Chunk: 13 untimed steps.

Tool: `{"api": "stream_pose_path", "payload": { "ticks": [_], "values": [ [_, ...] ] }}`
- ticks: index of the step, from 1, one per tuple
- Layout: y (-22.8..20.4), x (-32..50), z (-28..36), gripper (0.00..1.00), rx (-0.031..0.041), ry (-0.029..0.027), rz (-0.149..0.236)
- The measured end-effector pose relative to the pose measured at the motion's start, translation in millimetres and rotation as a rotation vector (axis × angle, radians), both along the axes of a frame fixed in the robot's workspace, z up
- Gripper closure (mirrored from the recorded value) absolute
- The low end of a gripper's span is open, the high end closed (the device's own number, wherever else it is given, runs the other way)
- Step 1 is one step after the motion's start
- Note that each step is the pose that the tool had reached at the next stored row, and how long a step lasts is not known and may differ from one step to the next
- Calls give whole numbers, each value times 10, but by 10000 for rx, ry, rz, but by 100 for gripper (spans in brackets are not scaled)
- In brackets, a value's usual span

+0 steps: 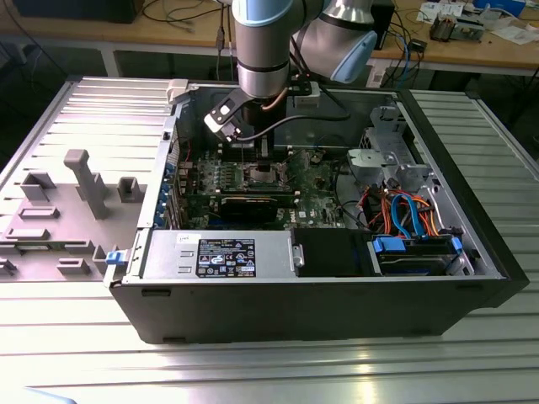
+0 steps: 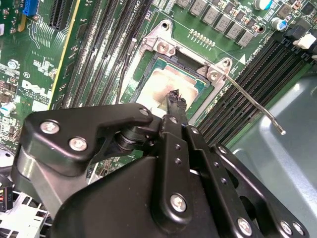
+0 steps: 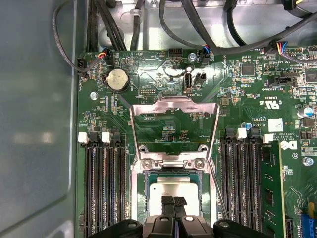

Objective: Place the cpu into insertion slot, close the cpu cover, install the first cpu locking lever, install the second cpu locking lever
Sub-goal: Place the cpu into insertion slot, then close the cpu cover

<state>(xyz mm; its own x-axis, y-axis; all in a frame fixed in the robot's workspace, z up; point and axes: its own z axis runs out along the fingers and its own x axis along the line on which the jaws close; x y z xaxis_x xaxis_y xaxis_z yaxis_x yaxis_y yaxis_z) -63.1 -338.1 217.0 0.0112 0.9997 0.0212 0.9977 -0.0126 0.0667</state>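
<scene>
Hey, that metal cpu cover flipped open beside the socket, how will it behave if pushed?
The cpu cover is a thin metal frame, so probably light yet fairly stiff. It looks hinged at the insertion slot, so a push would likely swing it rather than slide it.

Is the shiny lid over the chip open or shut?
Open. The cpu cover is flipped back off the insertion slot, leaving the cpu bare.

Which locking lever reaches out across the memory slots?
The silver lever ending over the grey case metal; the dark one hugs the insertion slot.
</scene>
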Motion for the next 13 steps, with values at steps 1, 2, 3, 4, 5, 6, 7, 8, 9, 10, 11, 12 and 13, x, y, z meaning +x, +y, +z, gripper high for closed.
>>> {"api": "stream_pose_path", "payload": {
  "ticks": [1,2,3,4,5,6,7,8,9,10,11,12,13],
  "values": [
    [0,0,0,89,0,1,0],
    [0,2,0,89,0,0,0],
    [0,2,0,89,0,0,-2],
    [0,2,0,89,0,0,-3],
    [0,2,0,89,0,0,-3],
    [0,2,0,89,0,0,-3],
    [0,2,0,89,0,0,-3],
    [0,2,0,89,2,-1,-4],
    [0,3,1,89,4,-1,-4],
    [0,2,4,89,2,0,-4],
    [0,2,11,89,0,2,-4],
    [0,2,17,89,3,0,-3],
    [0,2,22,89,2,0,-4]
  ]
}}
